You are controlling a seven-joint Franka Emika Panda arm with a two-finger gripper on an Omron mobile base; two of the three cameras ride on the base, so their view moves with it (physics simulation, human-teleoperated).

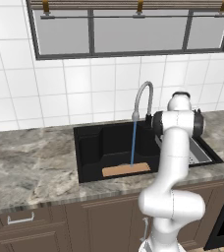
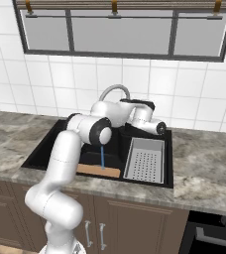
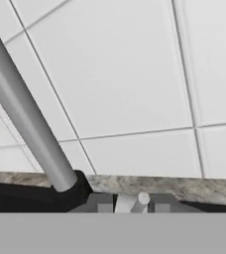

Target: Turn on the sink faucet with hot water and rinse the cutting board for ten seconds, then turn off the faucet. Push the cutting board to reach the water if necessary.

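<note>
The sink faucet (image 1: 144, 96) arches over the black sink (image 1: 90, 147), and a thin blue stream of water (image 1: 133, 142) falls from its spout. That stream lands on the light-tan cutting board (image 1: 126, 170), which lies flat at the basin's front. From the right, the water (image 2: 102, 156) again meets the cutting board (image 2: 98, 171). My arm reaches behind the sink to the faucet's base, with the gripper (image 2: 160, 128) low by the back rim. In the hand view the gripper (image 3: 131, 203) has a small grey faucet lever (image 3: 136, 201) between its fingertips (image 3: 100, 203), next to the spout pipe (image 3: 26, 114). Whether they press it is unclear.
A grey perforated drain tray (image 2: 144, 159) fills the right part of the sink (image 2: 45, 149). Marble counter (image 1: 30, 167) runs on both sides, with a white tiled wall and a window behind. Cabinet fronts sit below, and a dark oven stands at the far right.
</note>
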